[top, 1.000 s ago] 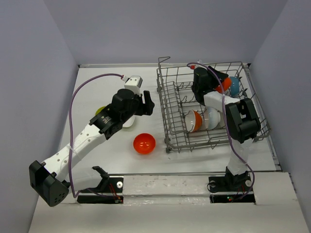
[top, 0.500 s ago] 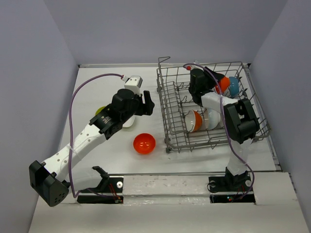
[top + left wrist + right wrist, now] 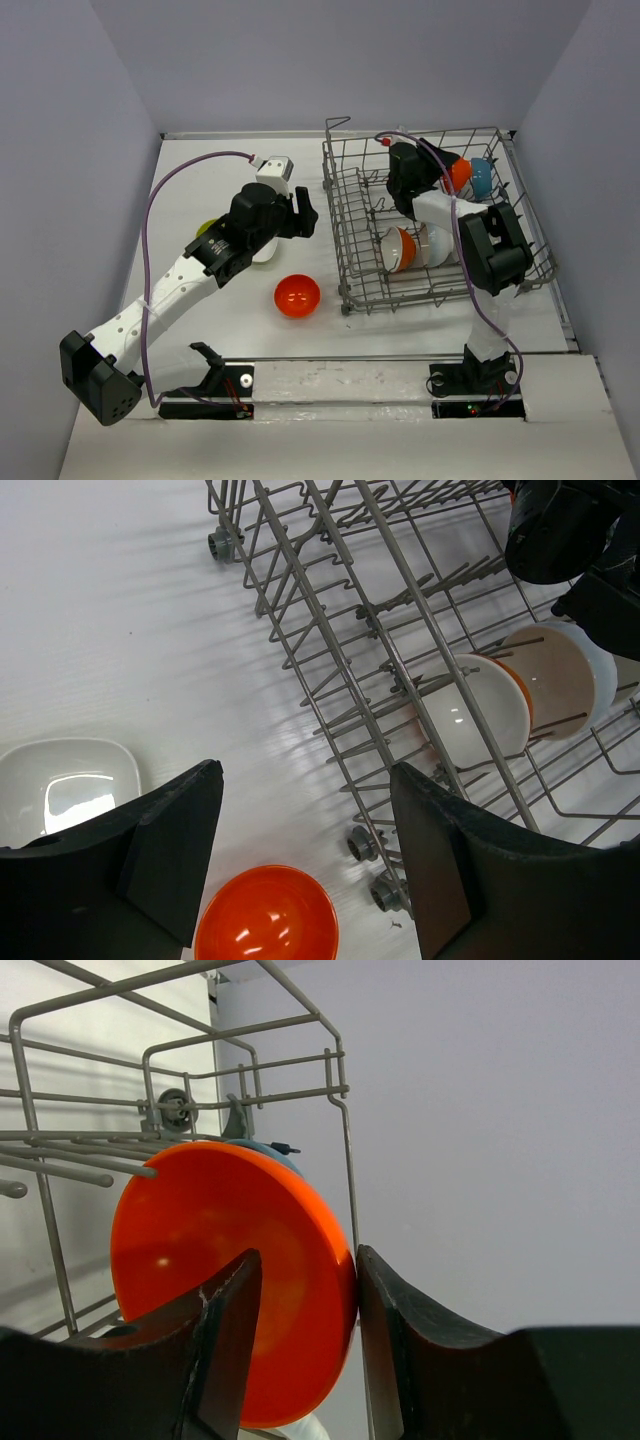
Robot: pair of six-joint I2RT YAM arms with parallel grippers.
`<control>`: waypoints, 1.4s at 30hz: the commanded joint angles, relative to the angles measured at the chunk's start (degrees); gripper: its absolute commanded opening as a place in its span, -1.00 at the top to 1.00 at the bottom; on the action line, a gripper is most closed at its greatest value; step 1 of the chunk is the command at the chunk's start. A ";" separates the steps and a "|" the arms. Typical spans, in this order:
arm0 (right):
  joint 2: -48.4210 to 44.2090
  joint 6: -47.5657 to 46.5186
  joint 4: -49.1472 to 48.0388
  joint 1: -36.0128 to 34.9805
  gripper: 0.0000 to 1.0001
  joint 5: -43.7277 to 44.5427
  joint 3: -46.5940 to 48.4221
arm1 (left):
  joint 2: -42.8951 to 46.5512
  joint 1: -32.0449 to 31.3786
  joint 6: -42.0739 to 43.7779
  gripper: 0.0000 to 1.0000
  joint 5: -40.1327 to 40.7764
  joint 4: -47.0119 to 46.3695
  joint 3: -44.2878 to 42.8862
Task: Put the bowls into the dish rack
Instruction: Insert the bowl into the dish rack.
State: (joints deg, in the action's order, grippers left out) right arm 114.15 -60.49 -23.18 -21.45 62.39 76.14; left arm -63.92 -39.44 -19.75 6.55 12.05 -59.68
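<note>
On the white table (image 3: 200, 180), the grey dish rack (image 3: 345, 240) took up the right side. It was the biggest thing there, with its wire rows standing up and small wheels along its near left edge.

Next in size were the two arms. The left arm (image 3: 170, 290) reached from the near left corner out over the middle of the table. The right arm (image 3: 490, 250) bent up and over the rack to its far right part.

The left gripper (image 3: 305, 810) hung above the table, just left of the rack. Its fingers (image 3: 170, 850) were spread wide and held nothing.

The right gripper (image 3: 308, 1260) was at the far right end of the rack. One finger was inside the rim of the held orange bowl (image 3: 230, 1280) and the other was outside it, so the fingers pinched that rim. This bowl stood on its edge, tilted, just beside the blue bowl (image 3: 482, 177), which was in the far right corner of the rack.

Lower down in the rack, in the near rows, a few bowls stood on edge between the wires: a white bowl (image 3: 490, 715) in front, with an orange rim behind it, and more pale bowls (image 3: 565, 675) beside it.

Three bowls lay on the table, outside the rack. The loose orange bowl (image 3: 297, 296) sat open side up, near the rack's near left corner. The squarish white bowl (image 3: 65, 785) sat left of it, partly under the left arm. The yellow-green bowl (image 3: 205, 228) peeked out further left, mostly hidden by that arm.
</note>
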 commanded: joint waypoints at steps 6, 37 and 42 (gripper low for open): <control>3.01 4.94 3.75 0.27 0.00 -5.52 0.50 | 0.29 -0.37 0.85 -0.54 0.75 -1.42 0.09; -2.96 11.88 7.53 0.27 -0.19 -8.95 1.73 | 0.38 -0.46 0.76 -0.54 0.57 -1.42 0.18; -5.68 18.47 12.44 0.27 -0.22 -13.25 2.70 | 0.55 -0.46 0.76 -0.54 0.84 -1.24 0.27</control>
State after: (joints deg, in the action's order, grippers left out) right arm 112.95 -48.03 -13.58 -21.30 52.71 76.44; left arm -63.92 -39.68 -19.75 6.55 12.23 -59.68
